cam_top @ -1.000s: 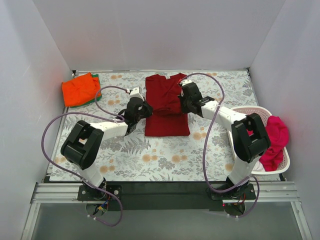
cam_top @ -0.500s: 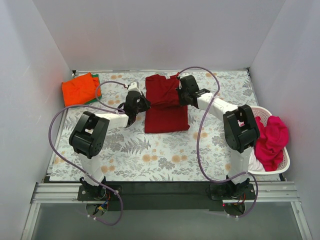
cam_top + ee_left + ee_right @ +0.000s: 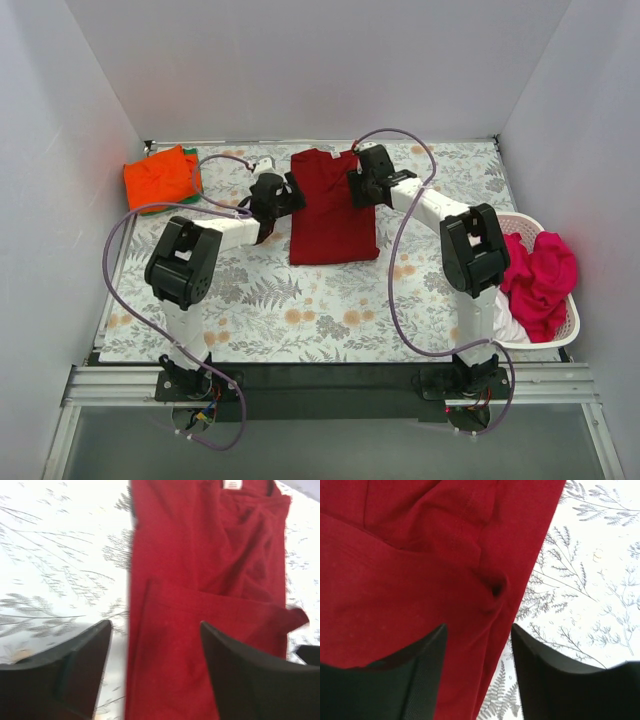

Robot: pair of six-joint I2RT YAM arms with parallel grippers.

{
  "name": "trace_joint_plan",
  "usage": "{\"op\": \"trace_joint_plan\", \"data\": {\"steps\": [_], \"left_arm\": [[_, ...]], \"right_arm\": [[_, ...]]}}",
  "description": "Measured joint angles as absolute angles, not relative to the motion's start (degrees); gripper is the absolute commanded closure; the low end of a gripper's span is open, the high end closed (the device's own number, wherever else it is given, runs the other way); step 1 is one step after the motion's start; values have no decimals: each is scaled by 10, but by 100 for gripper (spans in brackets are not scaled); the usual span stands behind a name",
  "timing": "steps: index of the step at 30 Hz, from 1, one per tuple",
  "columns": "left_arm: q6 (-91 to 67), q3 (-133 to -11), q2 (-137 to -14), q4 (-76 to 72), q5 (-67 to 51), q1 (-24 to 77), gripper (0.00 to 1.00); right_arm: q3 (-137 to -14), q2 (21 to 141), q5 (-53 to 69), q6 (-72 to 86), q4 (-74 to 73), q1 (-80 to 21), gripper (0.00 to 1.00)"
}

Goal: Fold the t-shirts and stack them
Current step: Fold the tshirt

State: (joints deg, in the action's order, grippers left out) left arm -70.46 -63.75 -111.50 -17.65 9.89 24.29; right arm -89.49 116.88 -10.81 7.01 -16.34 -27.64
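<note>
Crimson t-shirt lies flat under left gripper and right gripper, both jaws spread, gripping nothing

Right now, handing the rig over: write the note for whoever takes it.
Left gripper: jaws open, empty, over the crimson t-shirt's left edge.
Right gripper: jaws open, empty, over its right edge.
Crimson t-shirt: flat mid-table, sides folded in.
Done: orange t-shirt folded on the green t-shirt, far-left corner.
Magenta-pink t-shirt: unfolded in the white basket, right.
Left: finish folding the crimson one, stack it, then the pink one.
</note>
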Motion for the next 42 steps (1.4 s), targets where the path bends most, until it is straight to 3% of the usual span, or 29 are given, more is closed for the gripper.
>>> {"op": "trace_joint_plan", "data": {"steps": [4,9,16,25,42], "left_arm": [[-709,-638,-1079,-148,138,241,28],[-720,-609,-990,-142,146,240,28],[-755,-476,-910,-151,110,242,27],[-789,-319,-833,-141,76,253,28],[-806,-309,-870,-206,55,253,31]], "right_arm": [[-881,1124,-116,73,-173,-276,37],[-818,995,-112,79,-165,-275,35],[-655,877,-86,109,-129,-274,32],[-484,872,-30,150,-84,-274,37],[-442,835,19,183,19,-271,43]]}}
